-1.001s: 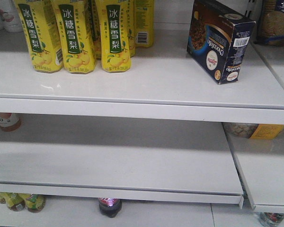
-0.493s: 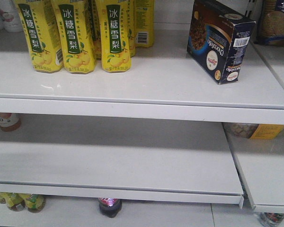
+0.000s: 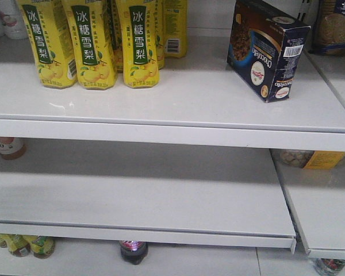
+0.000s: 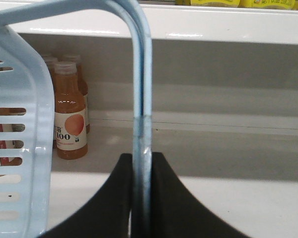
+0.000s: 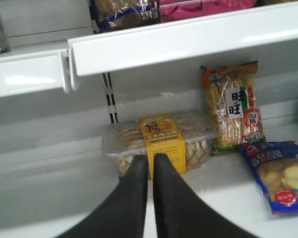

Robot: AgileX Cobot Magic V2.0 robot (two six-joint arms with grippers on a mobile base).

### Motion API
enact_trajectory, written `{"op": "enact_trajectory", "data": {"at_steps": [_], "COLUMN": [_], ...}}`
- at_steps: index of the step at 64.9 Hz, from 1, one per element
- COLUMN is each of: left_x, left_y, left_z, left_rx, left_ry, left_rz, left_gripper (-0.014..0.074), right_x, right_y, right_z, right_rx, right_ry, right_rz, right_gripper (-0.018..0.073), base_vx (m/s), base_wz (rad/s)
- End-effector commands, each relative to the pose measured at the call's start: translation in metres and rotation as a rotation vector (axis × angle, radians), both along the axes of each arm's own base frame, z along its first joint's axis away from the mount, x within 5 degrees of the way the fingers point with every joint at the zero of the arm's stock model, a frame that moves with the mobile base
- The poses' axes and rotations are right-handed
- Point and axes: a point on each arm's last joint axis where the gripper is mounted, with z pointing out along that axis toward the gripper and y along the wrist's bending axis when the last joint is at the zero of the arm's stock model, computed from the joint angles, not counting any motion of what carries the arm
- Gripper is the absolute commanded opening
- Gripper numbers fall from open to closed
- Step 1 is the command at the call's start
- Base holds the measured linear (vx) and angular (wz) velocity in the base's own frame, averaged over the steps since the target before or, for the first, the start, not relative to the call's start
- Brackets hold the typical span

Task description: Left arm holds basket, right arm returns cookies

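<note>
**shelfwatcher:** so where were the cookies (image 3: pixel 268 49) in that shot? I only saw them in the front view.

**armnerd:** yeah, the navy box stood on the top shelf (image 3: pixel 207 98), near its right edge and about midway back, turned at an angle with the barcode end facing front-right. Nothing was gripping it. The yellow drink bottles (image 3: pixel 92 43) were lined up along the back-left part of the same shelf, well apart from the box.

**shelfwatcher:** and the basket?

**armnerd:** the left gripper (image 4: pixel 141 198) was pinched tight on one thin loop handle of the basket (image 4: pixel 20 129), black fingers (image 4: pixel 109 203) pressed against both sides of the handle. Slotted blue wall filled the left edge of that wrist view, with an orange juice bottle (image 4: pixel 70 116) standing on the shelf behind it.

**shelfwatcher:** right one?

**armnerd:** right gripper (image 5: pixel 151 171) had its fingers nearly touching, only a sliver of a gap, holding nothing. It pointed at a clear tray of biscuits (image 5: pixel 161 139) with a yellow band, back of a lower shelf. A corn snack bag (image 5: pixel 232 106) stood just beside that tray, and a blue snack pack (image 5: pixel 278 173) lay nearer the front-right corner.
</note>
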Motion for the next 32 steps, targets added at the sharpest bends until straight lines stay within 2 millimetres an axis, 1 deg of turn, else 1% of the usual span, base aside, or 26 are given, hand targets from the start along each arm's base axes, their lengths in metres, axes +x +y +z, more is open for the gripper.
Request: {"op": "enact_trajectory", "data": {"at_steps": [1, 6, 25, 32], "left_x": [-0.003, -0.003, -0.003, -0.003], "left_y": [0.000, 0.000, 0.000, 0.000], "left_z": [0.021, 0.021, 0.021, 0.021], "left_rx": [0.032, 0.032, 0.032, 0.032], "left_ry": [-0.150, -0.150, -0.150, -0.150], "left_rz": [0.002, 0.002, 0.002, 0.002], "left_gripper": [-0.0003, -0.0003, -0.0003, -0.0003], "right_x": [0.001, 0.001, 0.001, 0.001], "right_y": [0.000, 0.000, -0.001, -0.001], "right_z": [0.003, -0.008, -0.019, -0.021], "right_rx": [-0.017, -0.002, -0.065, -0.089], "right_ry": [-0.096, -0.097, 0.058, 0.081], "right_rz": [0.001, 0.005, -0.002, -0.002], "right_gripper": [-0.0006, -0.0006, -0.0006, -0.0006], "base_vx": [0.00, 0.00, 0.00, 0.00], "base_wz": [0.00, 0.00, 0.00, 0.00]}}
